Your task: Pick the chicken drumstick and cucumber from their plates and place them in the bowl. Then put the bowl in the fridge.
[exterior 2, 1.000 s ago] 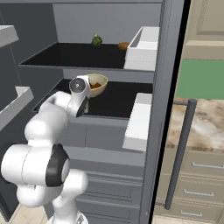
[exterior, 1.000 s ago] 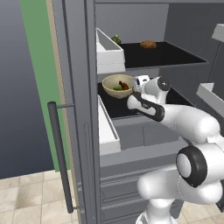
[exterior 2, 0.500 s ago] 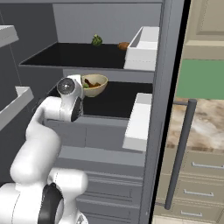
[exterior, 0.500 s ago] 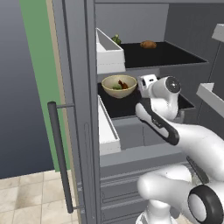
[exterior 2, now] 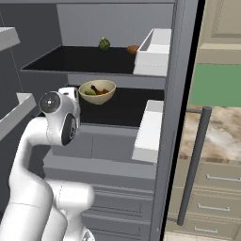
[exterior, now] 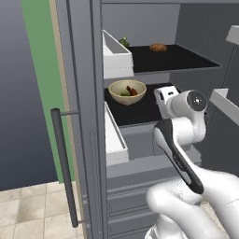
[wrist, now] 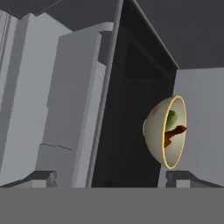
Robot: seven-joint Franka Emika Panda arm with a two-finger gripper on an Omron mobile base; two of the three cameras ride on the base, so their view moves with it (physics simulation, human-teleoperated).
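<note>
The bowl (exterior: 127, 91) sits on the fridge's (exterior: 140, 56) dark middle shelf (exterior 2: 127, 106), ahead of the hand (wrist: 107, 179) and clear of it, with the drumstick (exterior: 132, 90) and cucumber (exterior: 124, 93) both inside. In the hand view the bowl appears rolled on its side, but that is the camera's tilt; from the base views it stands upright. The hand is released, its 2 fingertips (wrist: 41, 177) spread wide with nothing between them, so the bowl looks delivered and the task is, by my reading, nearly done. Above and beyond the hand, on the upper shelf, lie an orange-brown lump (exterior: 158, 47) and a small dark-green item (exterior 2: 104, 43); a white door bin (exterior: 116, 58) hangs to the hand's left at that level, and a second bin (exterior: 114, 137) sits lower, beside the arm's forearm. The risks from here lie mostly in getting out. The elbow and forearm are bent close in front of the shelf edge and the grey drawers, so a careless pull back could scrape the shelf lip or knock the lower bin. A swing toward the bowl would nudge it, and since it stands near the shelf's back left part, a shove could slide it toward the wall. Whether the door can shut freely I cannot tell.
</note>
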